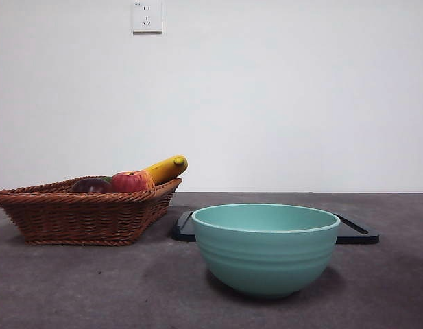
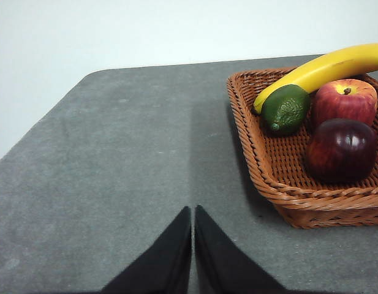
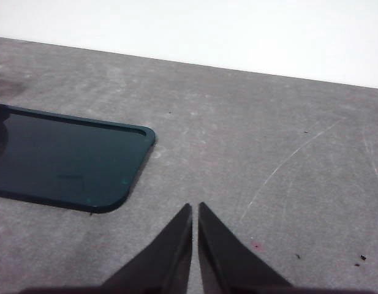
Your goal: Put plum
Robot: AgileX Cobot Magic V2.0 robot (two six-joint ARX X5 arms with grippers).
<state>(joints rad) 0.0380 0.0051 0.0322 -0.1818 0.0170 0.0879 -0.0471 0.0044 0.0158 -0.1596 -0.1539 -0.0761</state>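
A: Where does the plum (image 2: 340, 149) lie?

B: It sits in the wicker basket (image 2: 268, 171), at the corner nearest the left gripper (image 2: 193, 211), touching the red-and-yellow apple (image 2: 343, 101) behind it. A green fruit (image 2: 285, 109) lies beside the apple, and a banana (image 2: 326, 68) leans across the basket's far rim.

A: And the fingers of that gripper?

B: The left fingers (image 2: 173, 245) are pressed together, tips meeting over bare grey surface (image 2: 127, 159). The plum lies well apart from them, off to one side, with the basket wall between; nothing is pinched.

A: What about the other arm?

B: The right gripper (image 3: 195, 208) also has its fingers (image 3: 219, 251) closed against each other, holding nothing. It hovers over the surface just beside the rounded corner of a dark tray (image 3: 66, 159). The plum does not appear in the right wrist view.

A: And from the front?

B: Only the plum's dark top shows above the basket rim, next to the apple. A teal bowl (image 1: 266, 248) stands near the camera, in front of the tray, with the basket off to its side. Neither arm appears there
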